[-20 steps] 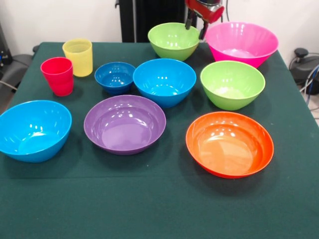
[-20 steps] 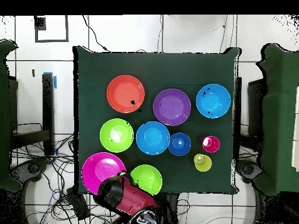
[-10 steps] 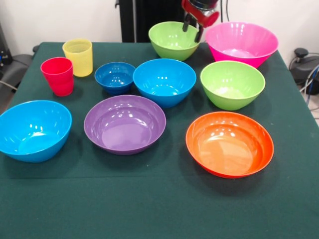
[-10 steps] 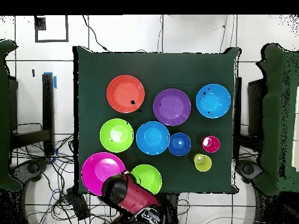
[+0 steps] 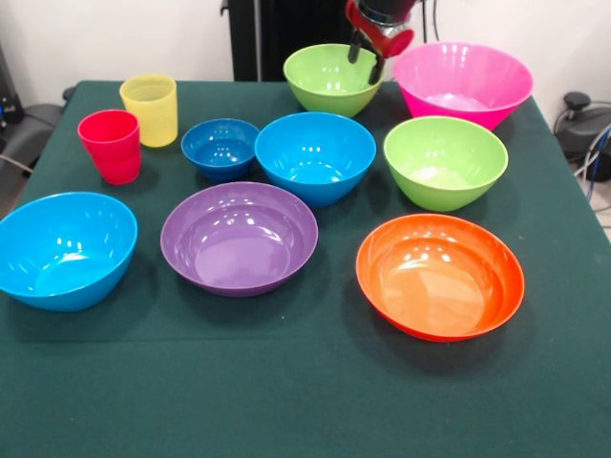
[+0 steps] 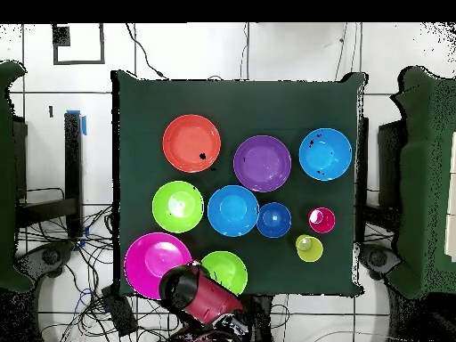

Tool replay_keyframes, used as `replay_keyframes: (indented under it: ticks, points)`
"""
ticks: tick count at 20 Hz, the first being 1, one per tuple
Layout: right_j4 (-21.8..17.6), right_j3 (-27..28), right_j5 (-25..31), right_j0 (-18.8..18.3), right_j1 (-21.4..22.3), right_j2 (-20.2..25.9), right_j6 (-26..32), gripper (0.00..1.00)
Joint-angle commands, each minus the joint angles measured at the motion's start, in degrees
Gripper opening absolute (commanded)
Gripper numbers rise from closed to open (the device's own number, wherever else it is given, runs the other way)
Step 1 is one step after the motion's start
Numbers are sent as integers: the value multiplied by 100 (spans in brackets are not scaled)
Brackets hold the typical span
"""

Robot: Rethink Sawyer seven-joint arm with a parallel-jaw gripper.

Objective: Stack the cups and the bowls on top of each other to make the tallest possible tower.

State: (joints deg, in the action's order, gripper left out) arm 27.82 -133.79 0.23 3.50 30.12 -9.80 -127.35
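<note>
Right, I see my gripper (image 5: 366, 59) open and empty above the far lime green bowl (image 5: 329, 78), beside the pink bowl (image 5: 468, 84).

We see a table covered in dark green cloth (image 5: 305, 401). Resting directly on it: a red cup (image 5: 111, 145) and yellow cup (image 5: 150, 110) at upper left, a small dark blue bowl (image 5: 221, 148), two light blue bowls (image 5: 315, 156) (image 5: 65, 249), a purple bowl (image 5: 239, 238), an orange bowl (image 5: 440, 275), two lime green bowls (image 5: 445, 160) (image 5: 331, 77), and a pink bowl (image 5: 463, 82) at upper right.
</note>
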Motion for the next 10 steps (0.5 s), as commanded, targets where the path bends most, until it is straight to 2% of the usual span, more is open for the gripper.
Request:
replay_keyframes:
  ticks: [1,10]
  points:
    - [232,362,65,-162,-9,752,-1216,100]
    - [212,217,960,127,677,355,-1229,100]
